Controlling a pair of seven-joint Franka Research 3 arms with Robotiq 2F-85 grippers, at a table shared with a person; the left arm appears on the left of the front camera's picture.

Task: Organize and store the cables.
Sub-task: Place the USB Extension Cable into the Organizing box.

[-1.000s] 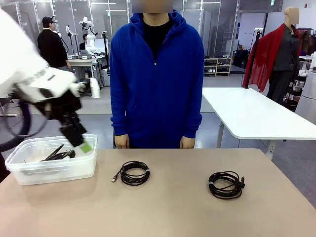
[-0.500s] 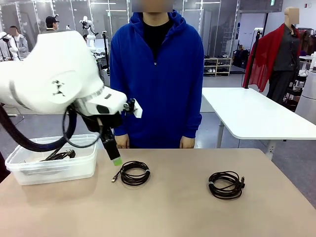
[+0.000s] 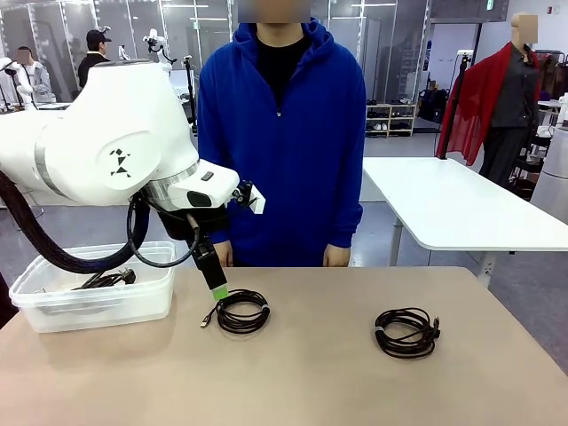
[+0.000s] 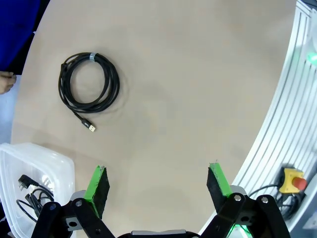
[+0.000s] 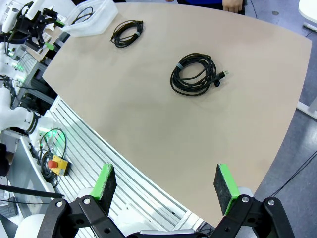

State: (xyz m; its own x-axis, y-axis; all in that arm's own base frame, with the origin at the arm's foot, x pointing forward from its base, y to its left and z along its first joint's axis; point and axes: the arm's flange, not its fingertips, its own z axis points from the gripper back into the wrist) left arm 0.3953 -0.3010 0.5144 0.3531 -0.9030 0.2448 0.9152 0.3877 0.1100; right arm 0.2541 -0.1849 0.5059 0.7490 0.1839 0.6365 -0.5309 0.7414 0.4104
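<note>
Clear bin (image 3: pixel 53 311) sits at the table's left end with black cables (image 3: pixel 108 279) inside, so storing looks part done. Left gripper (image 4: pixel 157 184) hovers just right of the bin, jaws wide apart and empty, green pads still high above the table. Step in hand looks like the reach for this coil. Next move calls for shifting over the loop, dropping so the fingers straddle a bundle of strands, closing, then carrying it left to the bin. Middle coil: thin black cord, neat round loops flat on the table (image 3: pixel 311 382), pale tie on one side, small plug (image 4: pixel 91 128) trailing out. Right coil (image 3: pixel 406 332) lies well apart, looser and thicker, plug end at its right. Right gripper (image 5: pixel 164 184) is wide open, empty, out past the table edge
</note>
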